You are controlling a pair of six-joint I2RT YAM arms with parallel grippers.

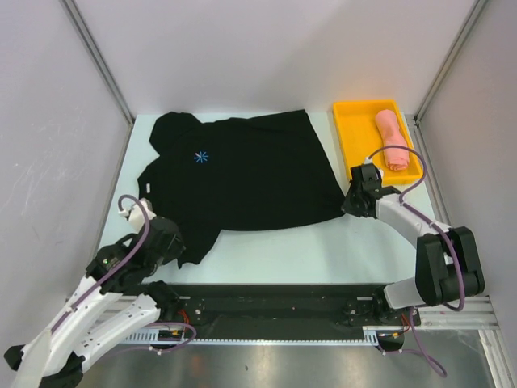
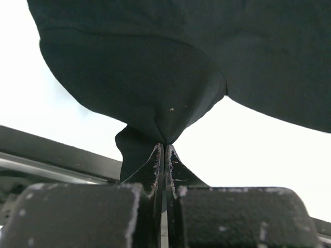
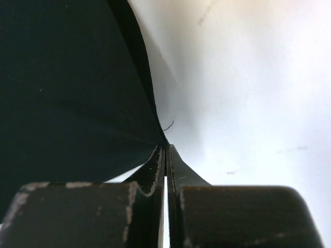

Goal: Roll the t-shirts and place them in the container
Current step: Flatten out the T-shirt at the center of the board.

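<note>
Salmon-pink cloth roll [image 1: 393,139] sits done in yellow plastic tray [image 1: 349,144], upper right; large black short-sleeved tee [image 1: 250,174] lies unrolled, left fingers [image 2: 153,166] and right fingers [image 3: 154,166] pinching its lower corners.

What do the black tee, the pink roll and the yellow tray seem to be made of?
Tee: soft matte cloth, probably cotton; it puckers where the left claw pinches it. Pink roll: soft cloth too; it creases. Tray: likely hard plastic, smooth, with straight moulded walls.
</note>
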